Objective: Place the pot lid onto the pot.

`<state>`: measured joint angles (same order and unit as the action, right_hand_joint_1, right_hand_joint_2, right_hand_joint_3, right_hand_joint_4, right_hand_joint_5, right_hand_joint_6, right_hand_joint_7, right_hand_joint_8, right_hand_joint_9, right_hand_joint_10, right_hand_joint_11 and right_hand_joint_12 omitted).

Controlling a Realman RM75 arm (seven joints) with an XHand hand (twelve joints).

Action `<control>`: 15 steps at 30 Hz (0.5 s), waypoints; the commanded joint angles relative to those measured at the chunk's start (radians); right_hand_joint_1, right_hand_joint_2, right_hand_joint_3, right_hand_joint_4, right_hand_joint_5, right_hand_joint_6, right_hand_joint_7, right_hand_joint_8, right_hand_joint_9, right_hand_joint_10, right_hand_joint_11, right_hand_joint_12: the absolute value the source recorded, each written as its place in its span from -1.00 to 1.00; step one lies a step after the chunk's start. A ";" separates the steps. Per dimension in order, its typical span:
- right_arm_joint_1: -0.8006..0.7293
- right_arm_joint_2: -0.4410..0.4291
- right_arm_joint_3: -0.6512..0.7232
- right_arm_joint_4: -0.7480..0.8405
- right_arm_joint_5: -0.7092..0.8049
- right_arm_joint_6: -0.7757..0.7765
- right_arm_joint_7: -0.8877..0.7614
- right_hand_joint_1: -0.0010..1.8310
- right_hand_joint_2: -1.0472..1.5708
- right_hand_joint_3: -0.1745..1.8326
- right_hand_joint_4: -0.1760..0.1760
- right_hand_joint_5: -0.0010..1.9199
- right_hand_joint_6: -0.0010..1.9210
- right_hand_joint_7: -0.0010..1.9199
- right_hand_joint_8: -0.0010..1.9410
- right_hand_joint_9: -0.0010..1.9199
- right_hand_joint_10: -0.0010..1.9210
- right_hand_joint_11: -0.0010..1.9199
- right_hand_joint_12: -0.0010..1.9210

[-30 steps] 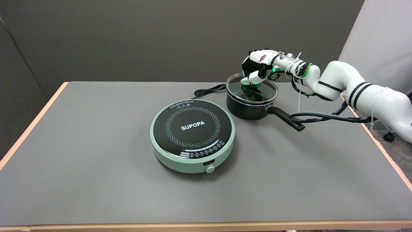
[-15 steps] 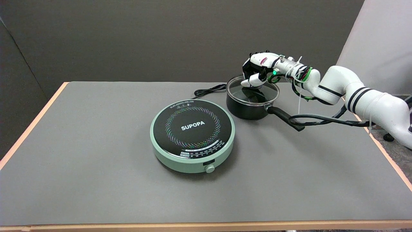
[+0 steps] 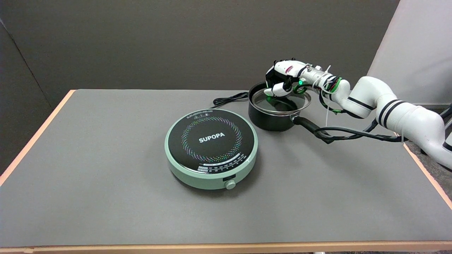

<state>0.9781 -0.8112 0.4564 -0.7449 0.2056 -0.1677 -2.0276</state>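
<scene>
One white right hand (image 3: 282,79) pinched the round glass lid (image 3: 282,102) by its knob, fingers (image 3: 277,92) closed, over the black long-handled pot (image 3: 272,118) at two o'clock from the green cooktop (image 3: 211,148).

Induction cooktop, cord and table in the head view

A round, mint-green induction cooktop (image 3: 211,148) marked SUPOPA sat on the grey table (image 3: 106,197), lower and to the left of the hand, its small knob (image 3: 230,184) facing the near edge. A black power cord (image 3: 229,99) lay coiled on the tabletop just left of the hand. The table's edges showed a pale orange trim (image 3: 35,135).
</scene>
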 commanded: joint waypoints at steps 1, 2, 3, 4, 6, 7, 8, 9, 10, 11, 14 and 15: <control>-0.015 -0.015 0.038 0.011 -0.004 -0.011 0.000 0.30 0.66 -0.68 -0.30 -0.26 0.40 -0.01 0.20 -0.06 0.90 -0.85 1.00; -0.015 -0.015 0.040 0.010 -0.004 -0.011 0.000 0.30 0.66 -0.68 -0.30 -0.26 0.40 -0.01 0.20 -0.06 0.90 -0.85 1.00; -0.015 -0.015 0.041 0.010 -0.004 -0.011 0.000 0.30 0.66 -0.68 -0.30 -0.26 0.40 -0.01 0.20 -0.06 0.90 -0.85 1.00; -0.015 -0.015 0.042 0.010 -0.004 -0.011 0.000 0.31 0.66 -0.68 -0.30 -0.26 0.40 -0.01 0.20 -0.06 0.90 -0.85 1.00; -0.016 -0.015 0.050 0.008 -0.004 -0.011 0.000 0.30 0.66 -0.68 -0.30 -0.26 0.40 -0.01 0.20 -0.06 0.90 -0.85 1.00; -0.017 -0.015 0.054 0.007 -0.004 -0.012 0.000 0.31 0.66 -0.68 -0.30 -0.26 0.40 -0.01 0.20 -0.06 0.90 -0.85 1.00; -0.018 -0.015 0.059 0.006 -0.004 -0.013 0.000 0.30 0.66 -0.68 -0.30 -0.26 0.40 -0.01 0.20 -0.06 0.90 -0.85 1.00; -0.018 -0.015 0.062 0.006 -0.004 -0.016 0.000 0.30 0.66 -0.68 -0.30 -0.26 0.40 -0.01 0.20 -0.06 0.90 -0.85 1.00; -0.018 -0.015 0.063 0.006 -0.004 -0.020 0.000 0.30 0.66 -0.68 -0.30 -0.26 0.40 -0.01 0.20 -0.06 0.90 -0.86 1.00; -0.018 -0.015 0.064 0.006 -0.004 -0.022 0.000 0.30 0.66 -0.68 -0.30 -0.26 0.40 -0.01 0.20 -0.06 0.90 -0.86 1.00; -0.017 -0.015 0.065 0.004 -0.004 -0.025 0.000 0.30 0.66 -0.68 -0.30 -0.26 0.40 -0.01 0.20 -0.06 0.90 -0.86 1.00; -0.016 -0.015 0.066 0.004 -0.004 -0.027 0.000 0.30 0.66 -0.68 -0.30 -0.26 0.40 -0.01 0.20 -0.06 0.90 -0.86 1.00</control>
<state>0.9659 -0.8222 0.4930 -0.7379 0.2020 -0.1756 -2.0281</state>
